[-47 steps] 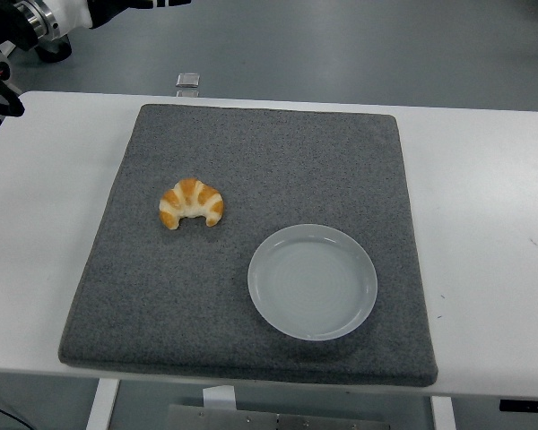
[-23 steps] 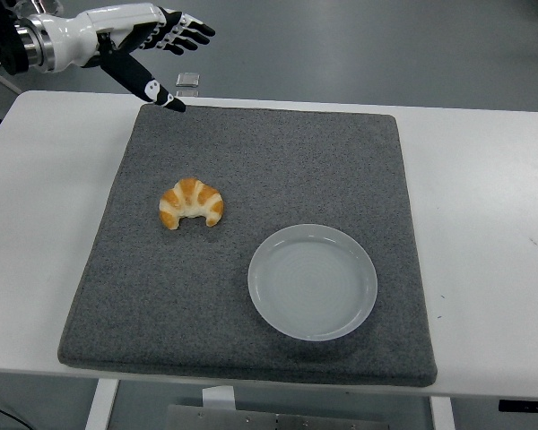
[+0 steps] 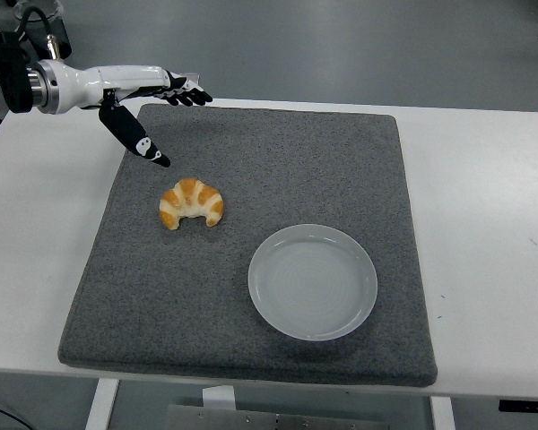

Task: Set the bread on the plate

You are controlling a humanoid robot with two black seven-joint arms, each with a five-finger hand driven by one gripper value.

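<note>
One croissant (image 3: 191,203) lies on the grey mat (image 3: 278,161), left of and apart from the empty plate (image 3: 312,281). Above it, clear of it, the left hand (image 3: 143,98) hovers with fingers spread, thumb pointing down, holding nothing.

Grey mat (image 3: 278,179) lies square across the white tabletop (image 3: 484,197) | small clear object (image 3: 189,81) sits on the floor just past the tabletop's far edge | floor (image 3: 359,45) grey-blue
</note>
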